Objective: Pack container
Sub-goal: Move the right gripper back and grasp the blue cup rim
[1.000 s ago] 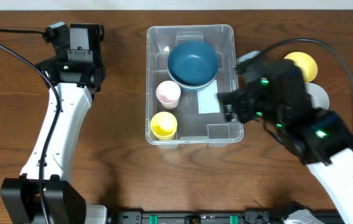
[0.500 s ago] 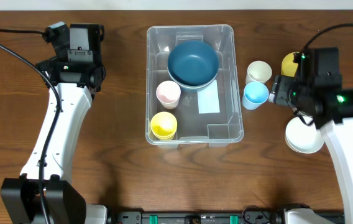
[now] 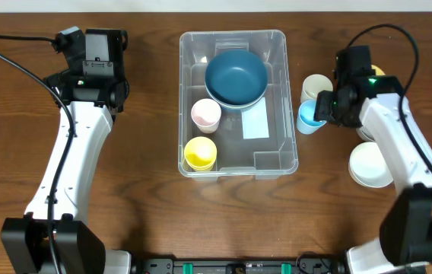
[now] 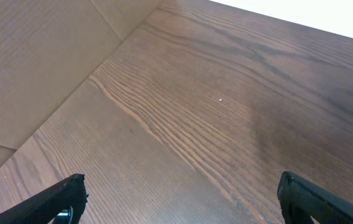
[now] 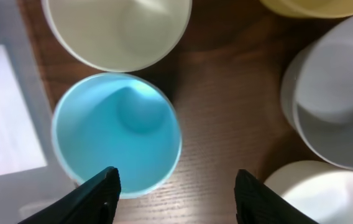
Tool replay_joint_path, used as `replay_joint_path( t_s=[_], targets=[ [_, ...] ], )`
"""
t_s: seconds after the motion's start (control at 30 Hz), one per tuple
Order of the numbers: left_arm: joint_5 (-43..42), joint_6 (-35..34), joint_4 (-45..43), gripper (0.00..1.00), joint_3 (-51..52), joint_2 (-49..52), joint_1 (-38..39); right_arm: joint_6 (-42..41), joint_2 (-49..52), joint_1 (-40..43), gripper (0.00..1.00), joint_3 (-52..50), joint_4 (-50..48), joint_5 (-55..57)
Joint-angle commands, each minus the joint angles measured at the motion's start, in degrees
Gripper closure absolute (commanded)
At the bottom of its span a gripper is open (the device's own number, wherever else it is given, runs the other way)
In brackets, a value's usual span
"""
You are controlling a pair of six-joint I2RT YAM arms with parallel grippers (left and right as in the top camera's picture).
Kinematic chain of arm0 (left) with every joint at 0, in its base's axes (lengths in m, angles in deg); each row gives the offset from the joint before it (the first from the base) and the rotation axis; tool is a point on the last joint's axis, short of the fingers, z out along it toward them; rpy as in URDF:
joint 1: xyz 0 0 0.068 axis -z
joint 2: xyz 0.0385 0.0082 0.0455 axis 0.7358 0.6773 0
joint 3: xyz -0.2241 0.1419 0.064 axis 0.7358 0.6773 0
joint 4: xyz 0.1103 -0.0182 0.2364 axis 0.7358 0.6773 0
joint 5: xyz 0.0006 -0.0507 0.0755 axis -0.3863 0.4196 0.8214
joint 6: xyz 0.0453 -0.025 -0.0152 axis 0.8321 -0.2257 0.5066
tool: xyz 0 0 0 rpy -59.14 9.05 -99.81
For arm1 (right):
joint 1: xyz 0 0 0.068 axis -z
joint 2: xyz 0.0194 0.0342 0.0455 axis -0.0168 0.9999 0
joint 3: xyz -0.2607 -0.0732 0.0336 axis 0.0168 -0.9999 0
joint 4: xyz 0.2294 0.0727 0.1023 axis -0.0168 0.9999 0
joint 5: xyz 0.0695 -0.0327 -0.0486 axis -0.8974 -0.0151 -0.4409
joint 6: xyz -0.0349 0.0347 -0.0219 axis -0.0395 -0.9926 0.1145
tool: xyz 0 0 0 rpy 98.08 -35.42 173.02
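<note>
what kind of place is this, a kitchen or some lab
Most likely a robot lab or test bench, not a kitchen. A left arm and a right arm stand at a wooden table, with a clear plastic bin and cups laid out like a practice setup.

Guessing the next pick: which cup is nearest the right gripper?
The light blue cup, outside the container beside the cream cup; the right gripper hangs over it. Pink cup and yellow cup sit inside.
</note>
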Motion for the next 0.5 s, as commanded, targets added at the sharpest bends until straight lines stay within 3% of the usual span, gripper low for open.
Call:
replay_joint_path(
  t_s=[0.0, 0.13, 0.4, 0.47],
  targets=[
    [1.33, 0.33, 0.13, 0.02, -0.15, -0.85, -0.17, -0.59, 2.86, 0.35, 0.41, 0.81, -0.85, -0.22],
    [1.33, 0.35, 0.13, 0.02, -0.15, -0.85, -0.17, -0.57, 5.62, 0.33, 0.50, 0.81, -2.08, -0.20],
    [1.33, 0.35, 0.13, 0.02, -0.15, -0.85, -0.17, -0.59, 8.63, 0.35, 0.80, 0.74, -3.39, -0.42],
    [1.33, 0.35, 0.13, 0.02, -0.15, -0.85, -0.17, -0.59, 8.66, 0.33, 0.83, 0.74, -3.39, -0.42]
  ],
)
